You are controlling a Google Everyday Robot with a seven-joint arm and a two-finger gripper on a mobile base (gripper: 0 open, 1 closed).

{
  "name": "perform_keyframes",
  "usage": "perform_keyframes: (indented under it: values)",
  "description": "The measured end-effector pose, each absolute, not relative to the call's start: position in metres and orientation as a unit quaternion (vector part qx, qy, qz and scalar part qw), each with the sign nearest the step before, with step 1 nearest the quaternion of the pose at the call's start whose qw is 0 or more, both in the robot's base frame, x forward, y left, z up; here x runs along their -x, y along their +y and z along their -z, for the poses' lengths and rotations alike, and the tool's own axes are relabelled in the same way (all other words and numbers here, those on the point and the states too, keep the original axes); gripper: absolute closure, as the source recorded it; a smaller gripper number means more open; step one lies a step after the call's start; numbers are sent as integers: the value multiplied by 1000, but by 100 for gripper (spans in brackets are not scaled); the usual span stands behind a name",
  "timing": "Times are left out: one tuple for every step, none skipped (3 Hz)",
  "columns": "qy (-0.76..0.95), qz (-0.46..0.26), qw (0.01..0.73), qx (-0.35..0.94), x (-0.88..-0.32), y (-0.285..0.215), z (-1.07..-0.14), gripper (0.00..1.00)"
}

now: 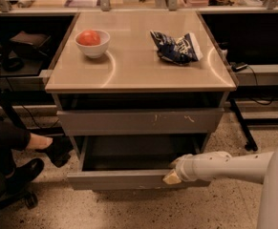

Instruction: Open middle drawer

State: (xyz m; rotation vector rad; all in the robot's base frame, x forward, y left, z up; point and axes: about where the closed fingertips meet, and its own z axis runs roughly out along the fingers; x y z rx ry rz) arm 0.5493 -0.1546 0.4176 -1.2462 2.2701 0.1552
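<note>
The middle drawer (pixel 119 179) has a plain grey front and is pulled out, showing its shallow dark interior (pixel 138 151). Above it is the taller grey front with pale scratch marks (pixel 138 121). My gripper (pixel 172 177) is at the end of the white arm (pixel 224 167), which reaches in from the right. It rests at the top rim of the open drawer's front, right of centre.
On the cabinet top (pixel 138 61) stand a white bowl with a red fruit (pixel 91 42) and a crumpled blue chip bag (pixel 176 46). A seated person's legs and dark shoes (pixel 38 149) are close on the left. Dark desks flank the cabinet, with cables at the right.
</note>
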Motion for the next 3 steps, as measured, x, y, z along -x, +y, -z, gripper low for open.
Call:
perform_keyframes:
  values:
    - [840,-57,280,461,-540,-156,-418,100]
    - [840,-60,289,456,-528,-156,-417,100]
    - [836,-60,291,461,-520,-157,-415,100]
